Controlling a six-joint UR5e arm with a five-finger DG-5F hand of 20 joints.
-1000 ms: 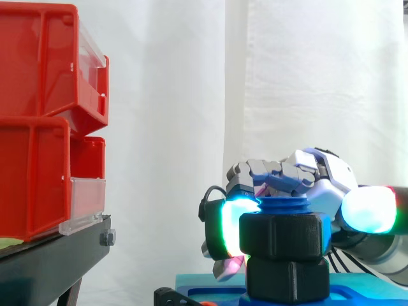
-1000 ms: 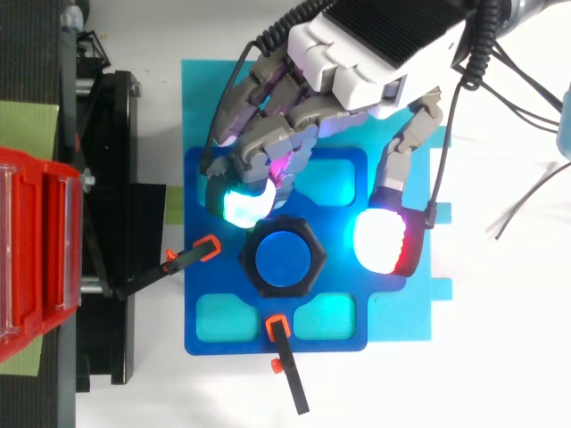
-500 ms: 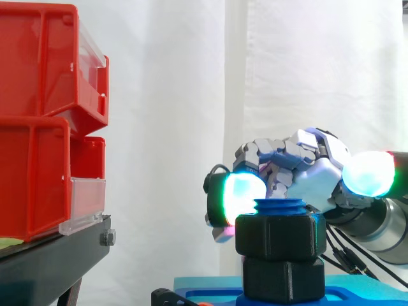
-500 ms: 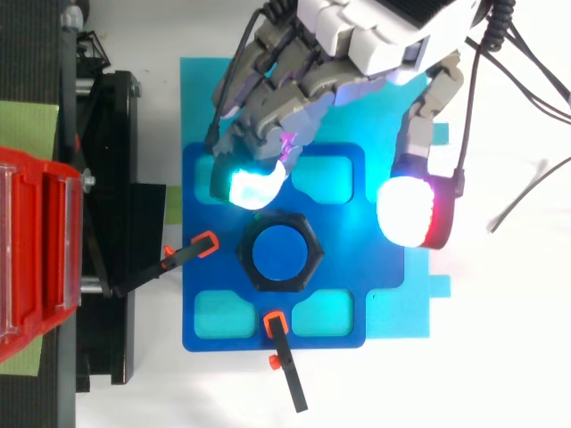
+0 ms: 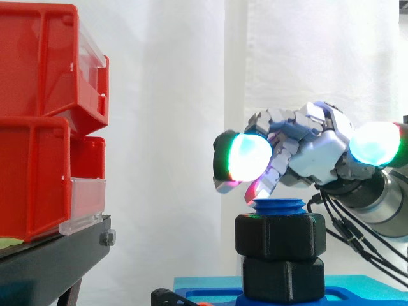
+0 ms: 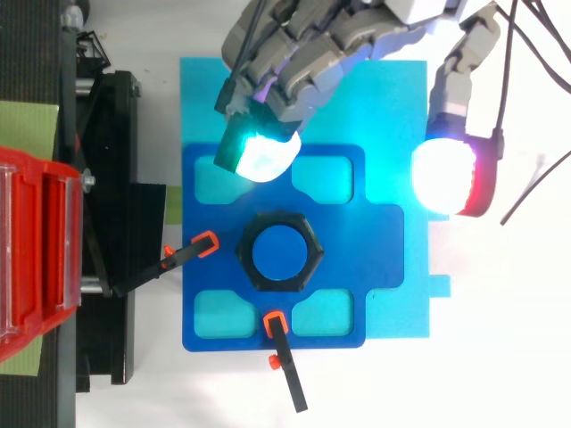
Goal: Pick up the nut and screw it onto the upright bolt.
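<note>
Showing the hand (image 5: 319,159) hovering just above the bolt's top and touching nothing, with the arm entering from the right. Fingers (image 6: 294,71) bending loosely, the glowing thumb pad (image 6: 451,174) spreading well apart from them, gripping nothing. Showing two red bins (image 5: 38,121) sitting stacked on the black stand (image 5: 51,261) at left, their contents being impossible to tell. Showing the blue base plate (image 6: 375,267) lying on a pale cyan mat (image 6: 205,98) on the white desk (image 6: 491,357). Showing the black nut (image 5: 280,237) sitting threaded on the upright blue bolt (image 6: 279,258), resting on a second black hexagonal block (image 5: 284,277). Showing two orange-tipped clamps (image 6: 192,254) pressing on the plate's edges.
</note>
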